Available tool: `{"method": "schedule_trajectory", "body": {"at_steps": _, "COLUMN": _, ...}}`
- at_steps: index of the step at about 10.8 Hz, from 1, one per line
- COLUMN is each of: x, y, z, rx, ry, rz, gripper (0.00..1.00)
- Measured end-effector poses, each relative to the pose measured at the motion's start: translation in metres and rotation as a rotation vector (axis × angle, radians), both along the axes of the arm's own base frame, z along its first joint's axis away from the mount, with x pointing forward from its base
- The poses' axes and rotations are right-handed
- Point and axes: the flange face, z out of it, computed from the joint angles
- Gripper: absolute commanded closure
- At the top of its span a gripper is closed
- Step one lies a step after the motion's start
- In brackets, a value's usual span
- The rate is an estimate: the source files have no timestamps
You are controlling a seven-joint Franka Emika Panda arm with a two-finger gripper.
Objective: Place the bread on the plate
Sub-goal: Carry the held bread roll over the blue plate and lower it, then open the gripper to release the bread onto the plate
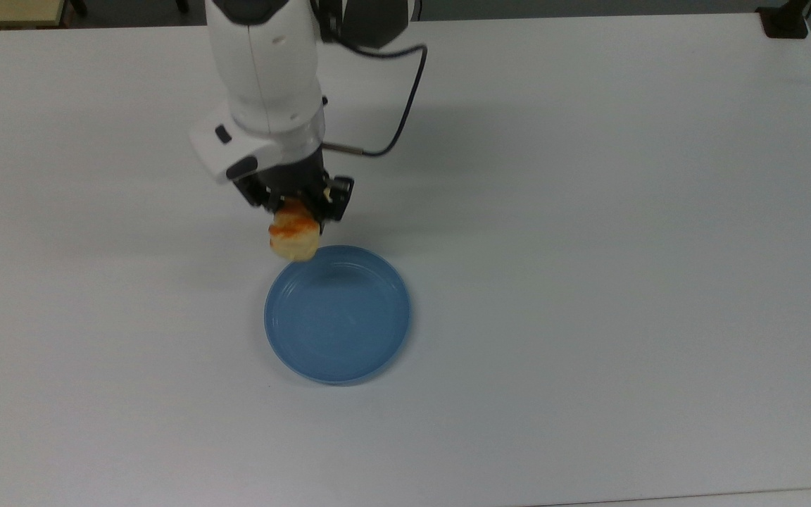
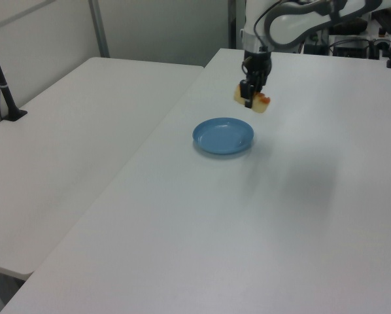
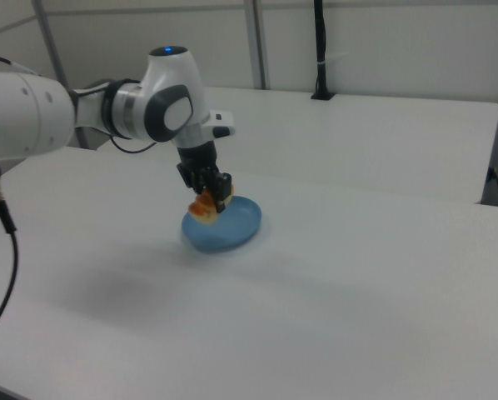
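The bread (image 1: 293, 235), a pale roll with an orange-brown glazed top, hangs in the air with my gripper (image 1: 298, 211) shut on it. In the top view it sits just over the far left rim of the round blue plate (image 1: 338, 331). The left view has the bread (image 2: 252, 100) well above the plate (image 2: 223, 136), held by the gripper (image 2: 250, 93). In the right view the bread (image 3: 204, 205) hangs under the gripper (image 3: 211, 192), over the left rim of the plate (image 3: 232, 229).
The plate lies on a wide white table (image 1: 588, 246). A second white table (image 2: 71, 118) stands beside it on the left view's left. A black post (image 2: 0, 82) is clamped to that table. A black cable (image 1: 405, 98) trails from my wrist.
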Motion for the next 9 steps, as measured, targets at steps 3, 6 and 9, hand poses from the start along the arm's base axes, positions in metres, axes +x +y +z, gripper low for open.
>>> {"method": "schedule_trajectory", "body": {"at_steps": 3, "x": 0.035, "y": -0.002, "z": -0.037, "rx": 0.010, "ry": -0.050, "rz": -0.033, "gripper": 0.53}}
{"method": "schedule_trajectory", "body": {"at_steps": 6, "x": 0.049, "y": 0.004, "z": -0.062, "rx": 0.004, "ry": -0.058, "rz": -0.033, "gripper": 0.30}}
{"method": "schedule_trajectory", "body": {"at_steps": 9, "x": 0.054, "y": 0.012, "z": -0.083, "rx": -0.014, "ry": -0.066, "rz": -0.070, "gripper": 0.01}}
